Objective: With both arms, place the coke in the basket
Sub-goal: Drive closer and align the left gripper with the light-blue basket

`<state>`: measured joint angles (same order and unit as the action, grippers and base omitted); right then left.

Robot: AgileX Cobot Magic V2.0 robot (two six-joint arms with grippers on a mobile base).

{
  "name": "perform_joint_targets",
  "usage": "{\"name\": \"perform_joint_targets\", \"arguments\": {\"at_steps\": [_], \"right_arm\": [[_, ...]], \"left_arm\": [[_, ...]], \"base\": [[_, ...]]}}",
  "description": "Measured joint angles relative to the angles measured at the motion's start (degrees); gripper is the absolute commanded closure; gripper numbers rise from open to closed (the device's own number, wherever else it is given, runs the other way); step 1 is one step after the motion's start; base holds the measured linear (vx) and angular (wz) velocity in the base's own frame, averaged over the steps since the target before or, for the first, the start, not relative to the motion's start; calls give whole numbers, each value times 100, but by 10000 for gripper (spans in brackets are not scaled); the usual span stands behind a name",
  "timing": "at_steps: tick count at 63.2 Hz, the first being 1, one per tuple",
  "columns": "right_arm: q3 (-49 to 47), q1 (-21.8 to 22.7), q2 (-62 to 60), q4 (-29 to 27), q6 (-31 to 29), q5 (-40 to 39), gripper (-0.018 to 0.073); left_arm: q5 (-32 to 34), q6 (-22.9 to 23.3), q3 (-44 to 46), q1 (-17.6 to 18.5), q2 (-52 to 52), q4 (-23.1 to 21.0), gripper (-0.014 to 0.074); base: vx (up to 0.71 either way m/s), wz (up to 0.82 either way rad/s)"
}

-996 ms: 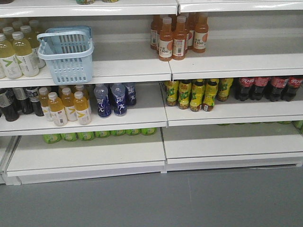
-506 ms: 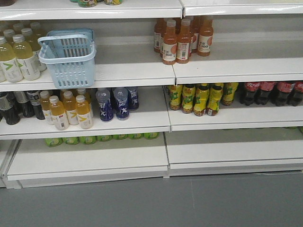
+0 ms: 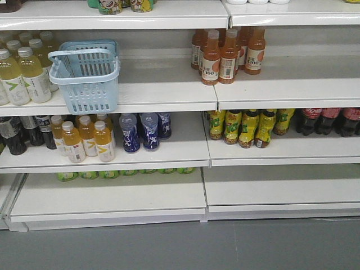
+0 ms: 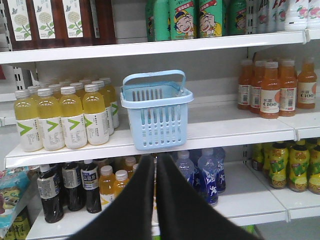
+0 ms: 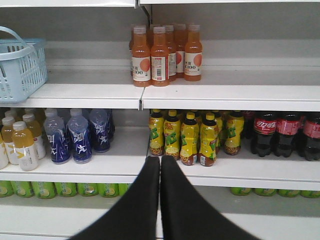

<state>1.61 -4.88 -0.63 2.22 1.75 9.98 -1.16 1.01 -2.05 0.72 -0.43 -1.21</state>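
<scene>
The light blue basket (image 3: pixel 87 76) stands upright on the second shelf from the top, left bay, handle raised; it also shows in the left wrist view (image 4: pixel 157 110) and at the left edge of the right wrist view (image 5: pixel 20 65). No Coca-Cola can shows in any view. My left gripper (image 4: pixel 155 158) is shut and empty, in front of and below the basket, well short of the shelf. My right gripper (image 5: pixel 160 159) is shut and empty, facing the yellow-green bottles (image 5: pixel 187 137). Neither arm shows in the front view.
Pale yellow bottles (image 3: pixel 22 70) stand left of the basket. Orange bottles (image 3: pixel 225 53) stand on the right bay. Blue bottles (image 3: pixel 143 130) and small orange bottles (image 3: pixel 84 138) are a shelf below. Dark cola bottles with red labels (image 3: pixel 332 119) stand far right. Grey floor (image 3: pixel 180 244) lies in front.
The whole shelf scene has slid right and down in the front view, bringing more of the top shelf into sight. Nothing on the shelves has moved.
</scene>
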Motion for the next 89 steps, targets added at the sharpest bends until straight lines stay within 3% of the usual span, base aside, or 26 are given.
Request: {"name": "perform_joint_targets", "arguments": {"at_steps": [89], "right_arm": [[0, 0, 0, 0, 0, 0, 569]], "left_arm": [[0, 0, 0, 0, 0, 0, 603]], "base": [[10, 0]]}}
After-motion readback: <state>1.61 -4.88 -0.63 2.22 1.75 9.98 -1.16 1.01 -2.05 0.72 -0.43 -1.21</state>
